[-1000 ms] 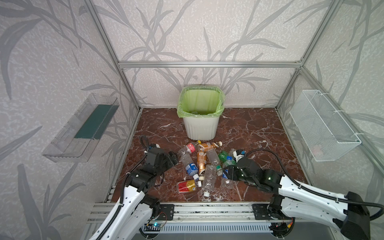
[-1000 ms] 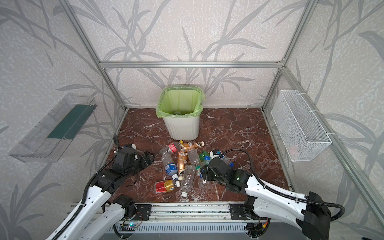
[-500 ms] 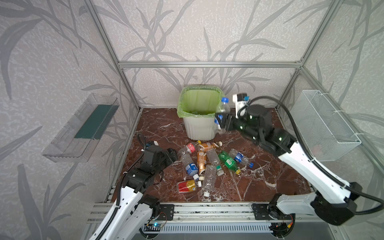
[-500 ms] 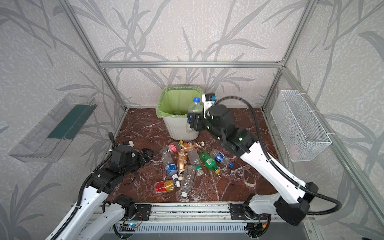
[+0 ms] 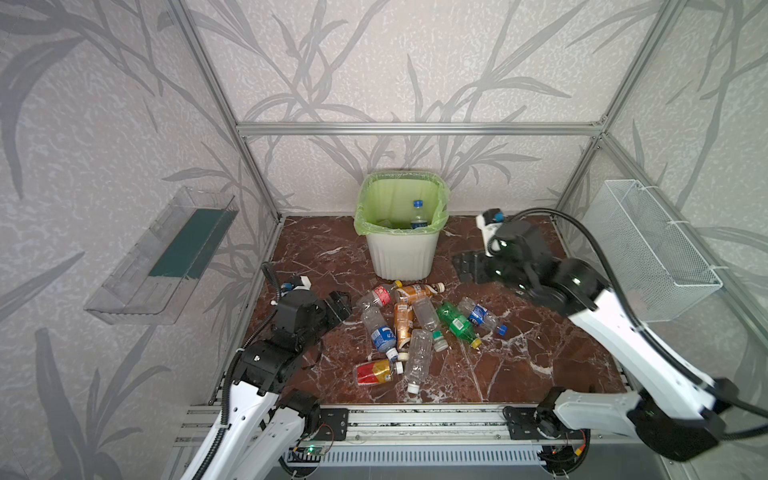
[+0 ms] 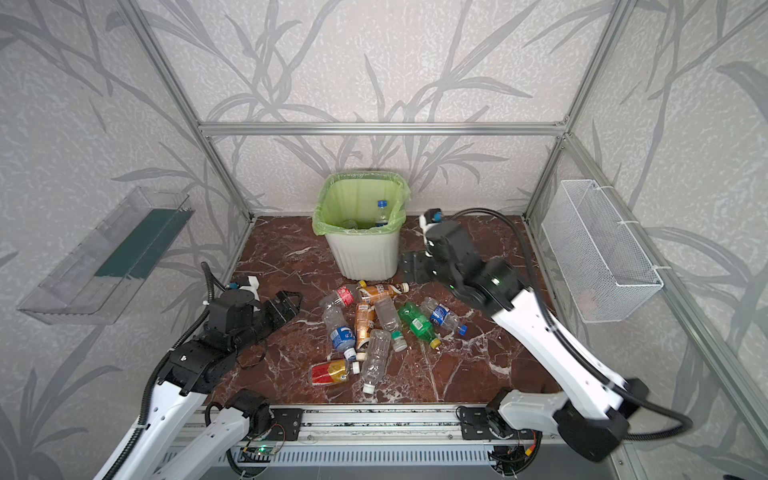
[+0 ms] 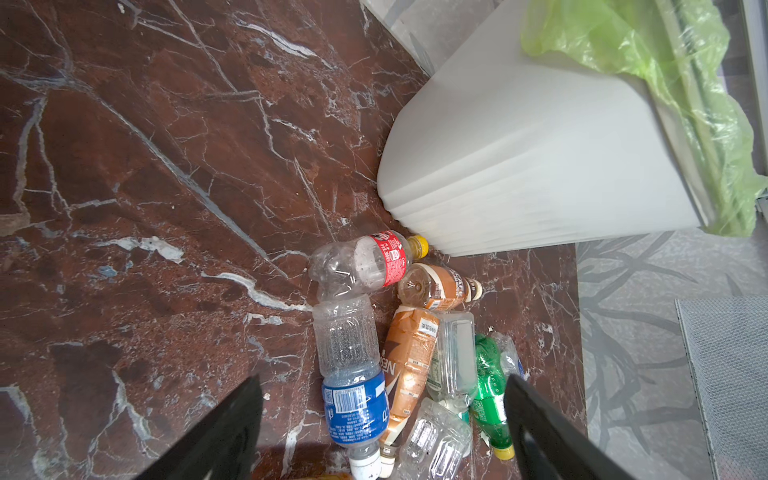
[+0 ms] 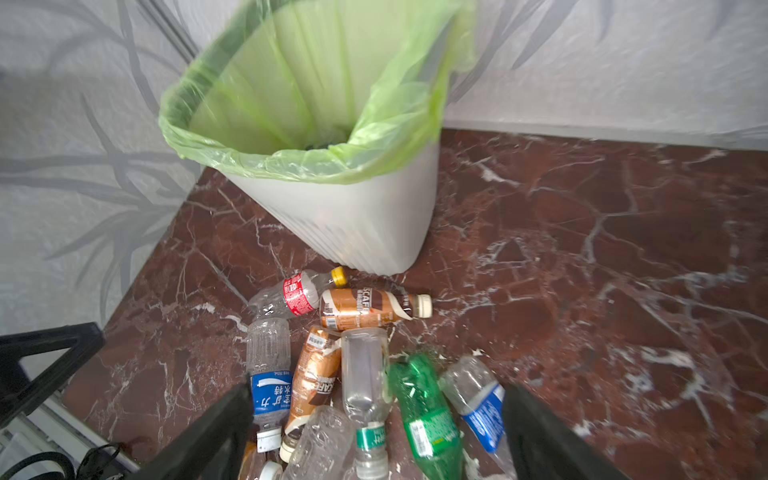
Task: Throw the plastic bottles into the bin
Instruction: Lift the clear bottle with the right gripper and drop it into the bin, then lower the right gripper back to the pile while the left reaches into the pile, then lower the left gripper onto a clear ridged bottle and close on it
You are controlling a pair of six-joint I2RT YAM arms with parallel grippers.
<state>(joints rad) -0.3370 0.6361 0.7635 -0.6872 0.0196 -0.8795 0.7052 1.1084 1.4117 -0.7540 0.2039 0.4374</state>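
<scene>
The white ribbed bin point(image 5: 401, 253) point(image 6: 365, 257) with its green bag stands at the back middle of the floor. A clear blue-capped bottle point(image 5: 419, 214) point(image 6: 382, 212) stands inside it. In front of the bin lie several plastic bottles point(image 5: 415, 324) point(image 7: 353, 357) point(image 8: 365, 374) in a heap: clear, amber, green point(image 5: 457, 322) and red-yellow point(image 5: 374, 372). My right gripper point(image 5: 463, 266) point(image 8: 376, 388) hangs open and empty just right of the bin. At the heap's left edge my left gripper point(image 5: 338, 305) point(image 7: 381, 380) is open and holds nothing.
A clear plastic tray point(image 5: 166, 257) hangs on the left wall and a white wire-mesh basket point(image 5: 652, 249) on the right wall. Aluminium frame posts stand at the back corners. A rail point(image 5: 415, 419) runs along the front edge.
My right arm lifted a clear blue-capped bottle from the heap to the bin's rim and opened. The bottle now sits in the bin and the gripper has drawn back to the right. The left arm rose a little.
</scene>
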